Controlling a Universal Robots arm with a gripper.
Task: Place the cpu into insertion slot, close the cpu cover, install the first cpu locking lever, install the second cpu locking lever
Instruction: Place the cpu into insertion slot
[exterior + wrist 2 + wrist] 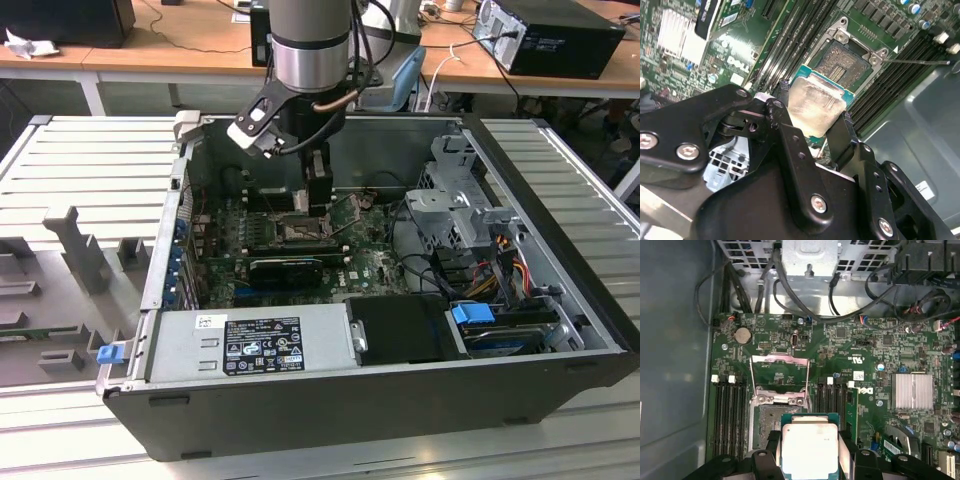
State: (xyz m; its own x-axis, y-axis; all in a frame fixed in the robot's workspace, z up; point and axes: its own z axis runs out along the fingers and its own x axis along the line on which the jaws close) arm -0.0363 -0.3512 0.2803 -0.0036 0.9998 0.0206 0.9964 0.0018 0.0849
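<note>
Cpu [809,450], pale silver square edged green, held between fingers [790,145].

One cpu [810,450], one insertion slot [765,426], one cpu cover [779,359].

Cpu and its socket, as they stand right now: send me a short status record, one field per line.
tool: shut on the small flat square silver-beige cpu chip, a finger on each side
cpu position: held over one edge of the square dark insertion slot with silver rim, not seated
slot: bare, contacts showing
thin silver metal cover frame: open, off the slot
base: green circuit board
</note>
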